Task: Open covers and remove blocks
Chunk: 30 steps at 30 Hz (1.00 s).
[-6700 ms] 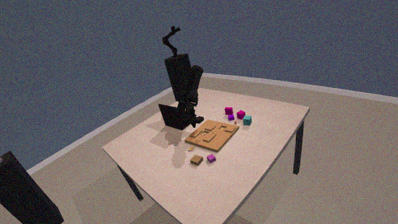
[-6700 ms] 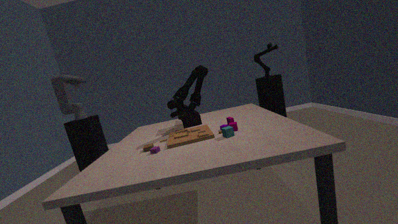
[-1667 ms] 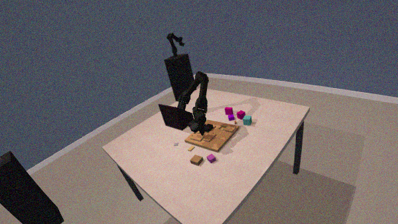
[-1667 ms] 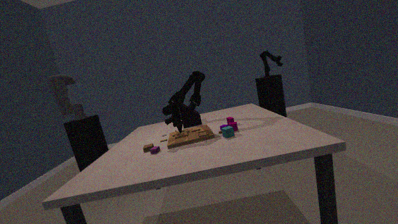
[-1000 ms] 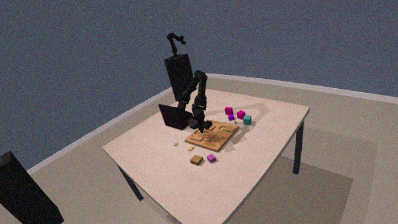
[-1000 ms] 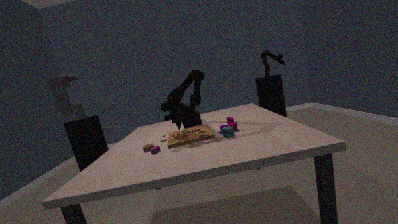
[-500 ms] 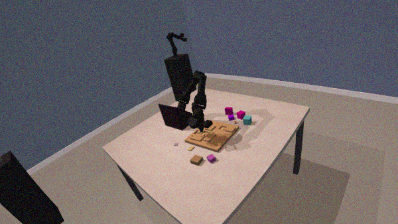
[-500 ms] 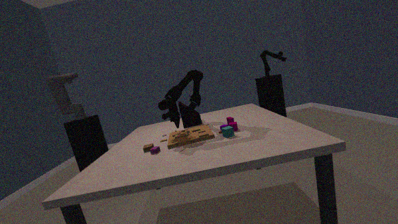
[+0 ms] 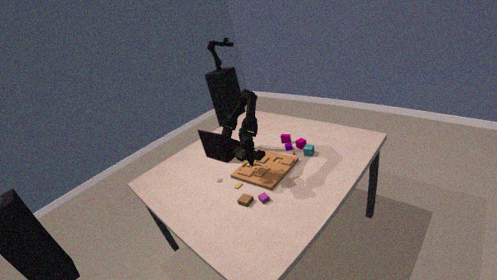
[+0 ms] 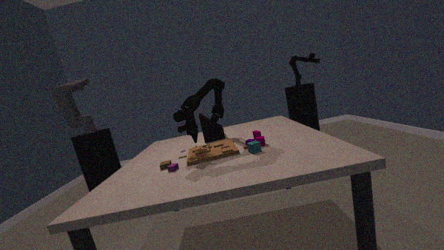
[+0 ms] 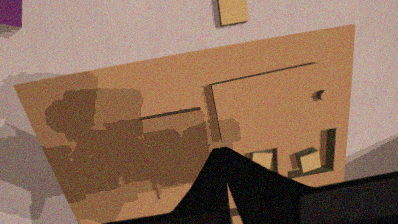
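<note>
- The puzzle board (image 9: 283,167) (image 10: 212,157) (image 11: 175,67) lies flat on the pale table (image 9: 186,195) (image 10: 148,192) (image 11: 300,15); two yellowish pieces show in its recesses.
- Above it, the pincer (image 9: 252,164) (image 10: 195,141) (image 11: 220,154) points down, fingertips together, gripping nothing.
- Off one side lie a brown block (image 9: 245,200) (image 10: 165,165) and a purple block (image 9: 263,198) (image 10: 173,167); off another, a teal block (image 9: 309,150) (image 10: 254,147) near magenta ones.
- Dark legs carry the tabletop over a beige floor (image 9: 451,174) (image 10: 407,192).
- Blue-grey walls (image 9: 352,54) (image 10: 148,44) meet whitish skirting (image 9: 331,99) (image 10: 399,126).
</note>
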### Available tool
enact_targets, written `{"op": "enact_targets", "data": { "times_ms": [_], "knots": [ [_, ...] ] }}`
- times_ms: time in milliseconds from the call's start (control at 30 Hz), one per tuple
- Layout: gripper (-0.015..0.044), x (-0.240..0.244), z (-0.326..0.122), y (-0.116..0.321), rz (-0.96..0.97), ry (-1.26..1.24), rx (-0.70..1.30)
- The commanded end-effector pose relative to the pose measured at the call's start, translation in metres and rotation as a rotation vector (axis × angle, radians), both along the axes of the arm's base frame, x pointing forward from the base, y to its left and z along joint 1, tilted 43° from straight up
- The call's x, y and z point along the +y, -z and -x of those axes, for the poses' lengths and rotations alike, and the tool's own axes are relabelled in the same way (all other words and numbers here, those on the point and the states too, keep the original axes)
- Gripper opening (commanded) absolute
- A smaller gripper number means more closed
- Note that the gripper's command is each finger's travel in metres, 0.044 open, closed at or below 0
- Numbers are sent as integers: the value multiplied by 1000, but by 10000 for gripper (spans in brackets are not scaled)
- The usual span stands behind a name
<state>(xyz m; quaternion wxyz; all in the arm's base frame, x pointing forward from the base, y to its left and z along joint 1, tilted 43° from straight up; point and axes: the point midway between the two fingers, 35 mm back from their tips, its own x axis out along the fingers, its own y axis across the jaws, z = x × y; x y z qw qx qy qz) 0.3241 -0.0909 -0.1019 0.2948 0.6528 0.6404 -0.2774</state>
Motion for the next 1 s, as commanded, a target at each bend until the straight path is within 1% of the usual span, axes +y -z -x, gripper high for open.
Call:
{"op": "enact_targets", "data": {
  "times_ms": [0,367,967],
  "knots": [
    [0,-1,0,0,3,-3,0],
    [0,0,0,1,3,-3,0],
    [0,11,-1,14,3,-3,0]
  ]
}}
